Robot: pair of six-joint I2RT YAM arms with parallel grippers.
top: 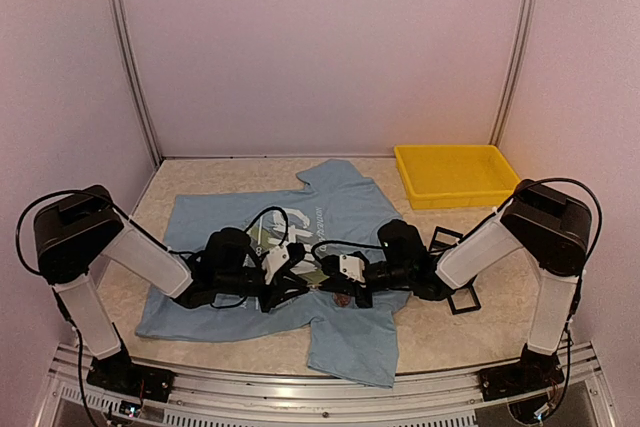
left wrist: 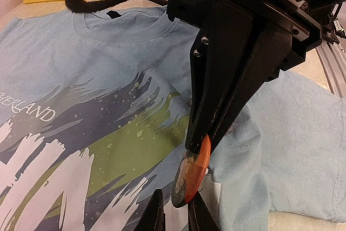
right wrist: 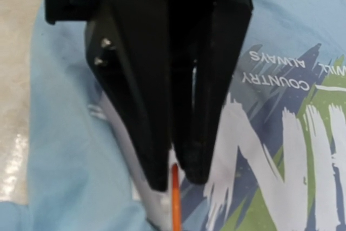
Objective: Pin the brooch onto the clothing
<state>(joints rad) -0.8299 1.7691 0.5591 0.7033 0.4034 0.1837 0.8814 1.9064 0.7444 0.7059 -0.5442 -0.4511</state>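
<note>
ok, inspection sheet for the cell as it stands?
Surface: beige table, shirt spread across it.
Job's things: shirt print up; brooch held on edge over the print.
Clutter: yellow tray far right; black frames by the right arm.
Grippers: right gripper shut on brooch; left gripper narrow, fingers flanking brooch's lower edge, grip unclear.
Cables: black loops over shirt.
Surroundings: plain walls, metal rails.
</note>
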